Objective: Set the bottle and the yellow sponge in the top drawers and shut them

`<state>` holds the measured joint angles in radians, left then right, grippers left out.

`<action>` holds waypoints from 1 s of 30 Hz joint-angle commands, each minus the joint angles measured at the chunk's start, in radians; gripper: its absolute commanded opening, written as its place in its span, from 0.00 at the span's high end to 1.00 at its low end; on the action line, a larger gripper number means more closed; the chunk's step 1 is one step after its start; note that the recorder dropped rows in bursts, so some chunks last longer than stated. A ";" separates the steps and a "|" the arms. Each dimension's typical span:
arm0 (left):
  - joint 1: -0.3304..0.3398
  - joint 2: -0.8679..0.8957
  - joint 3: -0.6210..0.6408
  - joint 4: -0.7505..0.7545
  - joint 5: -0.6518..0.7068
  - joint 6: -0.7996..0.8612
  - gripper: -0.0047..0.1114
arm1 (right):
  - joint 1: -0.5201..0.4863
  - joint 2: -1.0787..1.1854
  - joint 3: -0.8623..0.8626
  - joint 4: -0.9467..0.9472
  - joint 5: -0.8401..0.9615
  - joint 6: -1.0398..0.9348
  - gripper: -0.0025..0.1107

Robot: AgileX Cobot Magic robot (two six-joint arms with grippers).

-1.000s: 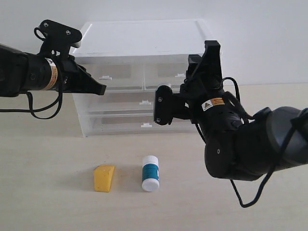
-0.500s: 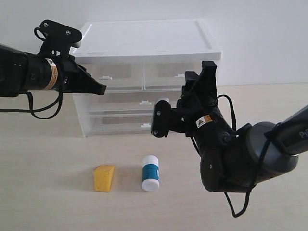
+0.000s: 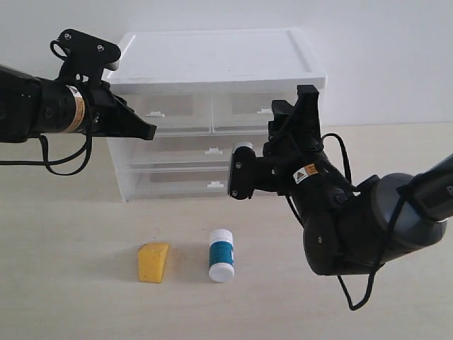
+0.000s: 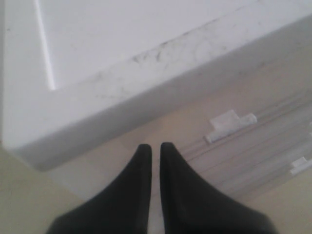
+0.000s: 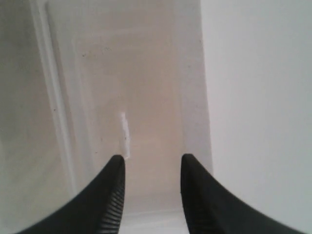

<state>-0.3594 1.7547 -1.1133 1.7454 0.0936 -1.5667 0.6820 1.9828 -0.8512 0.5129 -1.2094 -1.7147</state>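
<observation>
A pale wooden table (image 3: pixel 71 234) filled the view from nine o'clock to three o'clock, with a plain white wall (image 3: pixel 382 42) behind it. At twelve o'clock on the table stood a plastic cabinet (image 3: pixel 212 79) with a flat white top (image 3: pixel 212 53). It had two clear wide drawers, the upper one (image 3: pixel 170 150) and the lower one (image 3: pixel 170 184) directly at its six o'clock. Both looked pushed in, and each carried a small white tab at its middle.

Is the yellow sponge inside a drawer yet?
No, it is out. The yellow sponge lies on the table in front of the cabinet, beside the bottle.
</observation>
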 commanded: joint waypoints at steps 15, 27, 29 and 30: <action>0.001 -0.003 -0.008 -0.001 0.011 0.000 0.93 | -0.025 0.005 -0.048 -0.015 -0.012 0.032 0.68; 0.001 -0.003 -0.008 -0.001 0.007 0.000 0.93 | -0.036 0.063 -0.048 -0.029 -0.012 0.023 0.68; 0.001 -0.003 -0.008 -0.001 0.007 0.000 0.93 | -0.036 0.070 -0.048 -0.037 -0.012 0.023 0.68; 0.001 -0.003 -0.008 -0.001 0.007 0.000 0.93 | -0.036 0.074 -0.048 -0.046 -0.012 0.028 0.68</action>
<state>-0.3594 1.7547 -1.1133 1.7454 0.0936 -1.5667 0.6503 2.0490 -0.8955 0.4861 -1.2007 -1.6893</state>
